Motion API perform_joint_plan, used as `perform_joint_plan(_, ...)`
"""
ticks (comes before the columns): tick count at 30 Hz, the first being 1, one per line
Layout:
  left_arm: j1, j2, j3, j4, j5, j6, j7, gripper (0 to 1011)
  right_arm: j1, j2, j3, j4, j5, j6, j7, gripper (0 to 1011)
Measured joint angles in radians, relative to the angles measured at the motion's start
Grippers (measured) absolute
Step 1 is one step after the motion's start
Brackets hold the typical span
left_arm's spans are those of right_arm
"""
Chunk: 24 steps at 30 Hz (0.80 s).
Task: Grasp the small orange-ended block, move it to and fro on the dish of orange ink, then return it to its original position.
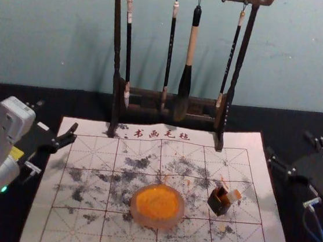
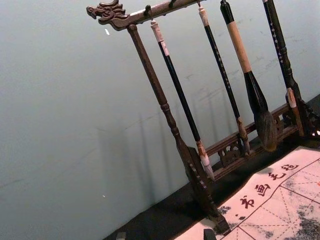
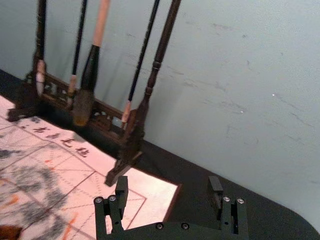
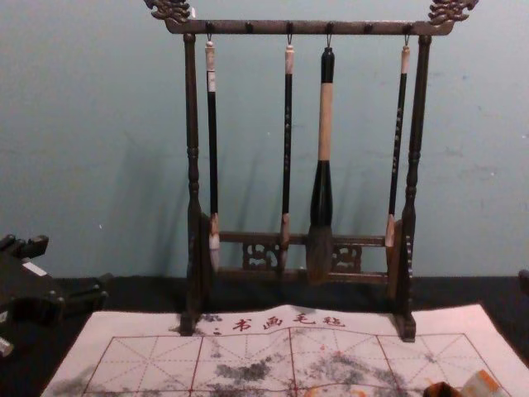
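On the paper mat, right of centre, the small orange-ended block (image 1: pixel 234 196) leans out of a dark, orange-stained box (image 1: pixel 220 202); its upper part shows at the chest view's lower right edge (image 4: pixel 481 385). The round dish of orange ink (image 1: pixel 157 206) lies to the left of that box. Over the mat's left edge my left gripper (image 1: pixel 55 119) stands open and empty; its fingertips (image 2: pixel 165 235) are apart in the left wrist view. My right gripper (image 1: pixel 291 148) is likewise open beyond the mat's right edge, as the right wrist view confirms (image 3: pixel 168 186).
Behind the mat (image 1: pixel 79 228) stands a dark wooden rack (image 1: pixel 117 46) hung with several brushes, among them a thick one (image 1: pixel 189 60). A black table surface (image 1: pixel 12 97) surrounds the ink-stained mat, and a plain wall rises at the back.
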Motion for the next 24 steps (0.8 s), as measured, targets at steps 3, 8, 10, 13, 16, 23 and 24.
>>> perform_joint_plan(3, 0.000, 0.000, 0.000, 0.000, 0.000, 0.000, 0.000, 1001, -0.052, 0.020, 0.018, -0.050, 0.014, -0.008, 0.020, 1003)
perform_joint_plan(8, 0.000, 0.000, 0.000, 0.000, 0.000, 0.000, 0.000, 1002, -0.109, 0.035, 0.029, -0.106, 0.029, -0.025, 0.046, 1002)
perform_joint_plan(10, 0.000, 0.000, 0.000, 0.000, 0.000, 0.000, 0.000, 1001, -0.137, 0.039, 0.031, -0.132, 0.045, -0.038, 0.070, 1002)
perform_joint_plan(13, 0.000, 0.000, 0.000, 0.000, 0.000, 0.000, 0.000, 1001, -0.166, 0.038, 0.031, -0.157, 0.072, -0.046, 0.105, 1002)
perform_joint_plan(16, 0.000, 0.000, 0.000, 0.000, 0.000, 0.000, 0.000, 1002, -0.182, 0.033, 0.027, -0.167, 0.091, -0.043, 0.135, 1002)
perform_joint_plan(23, 0.000, 0.000, 0.000, 0.000, 0.000, 0.000, 0.000, 1001, -0.183, 0.007, 0.007, -0.153, 0.108, -0.036, 0.197, 1002)
perform_joint_plan(24, 0.000, 0.000, 0.000, 0.000, 0.000, 0.000, 0.000, 1001, -0.181, -0.001, 0.003, -0.146, 0.109, -0.033, 0.206, 1002)
